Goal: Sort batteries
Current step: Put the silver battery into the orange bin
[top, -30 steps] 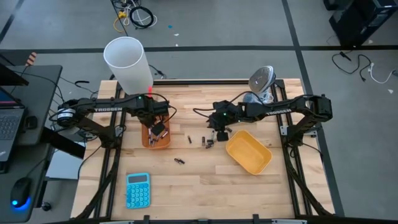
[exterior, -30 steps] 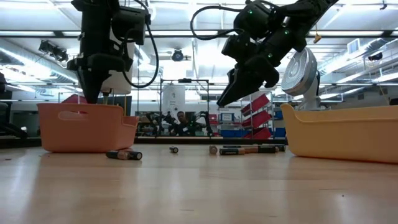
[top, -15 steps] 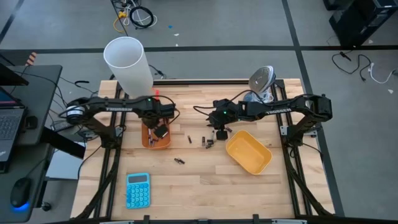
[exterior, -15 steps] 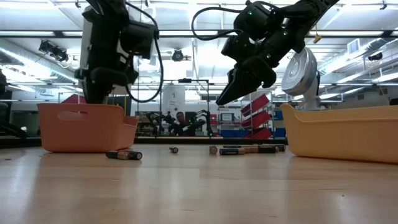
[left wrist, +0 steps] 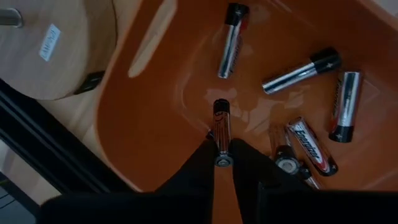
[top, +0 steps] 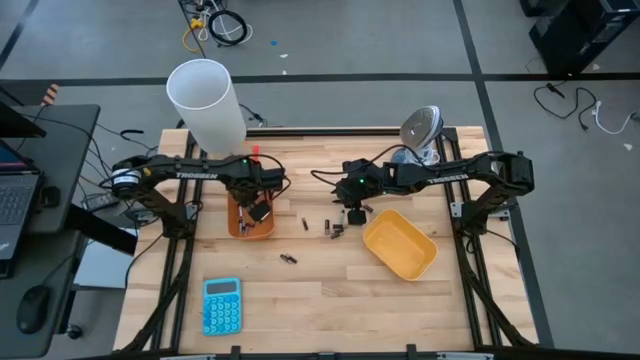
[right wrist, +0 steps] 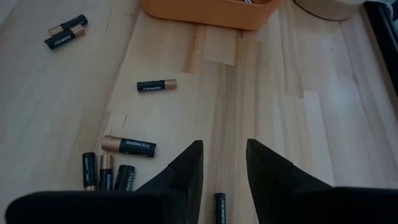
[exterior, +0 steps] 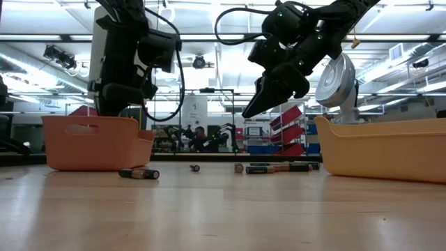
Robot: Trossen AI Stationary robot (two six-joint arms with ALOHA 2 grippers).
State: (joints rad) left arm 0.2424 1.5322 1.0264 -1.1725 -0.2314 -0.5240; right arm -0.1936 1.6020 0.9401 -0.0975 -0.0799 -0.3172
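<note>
Over the glossy orange plastic tray [left wrist: 143, 124], left hand [left wrist: 222, 163] pinching one slim black-capped cylindrical battery [left wrist: 221, 127] upright, silvery cells [left wrist: 300, 70] loose inside, right hand [right wrist: 222, 163] parted above dark copper-tipped batteries [right wrist: 129, 146] on the pale wooden counter [right wrist: 273, 112], one cut off.

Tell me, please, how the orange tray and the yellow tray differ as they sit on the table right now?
The orange tray sits under the left gripper and already holds several batteries; the yellow tray sits beside the right gripper, and no batteries show in it. The orange tray lies square to the table edge, while the yellow tray is turned at an angle. Both are shallow rectangular plastic trays.
</note>
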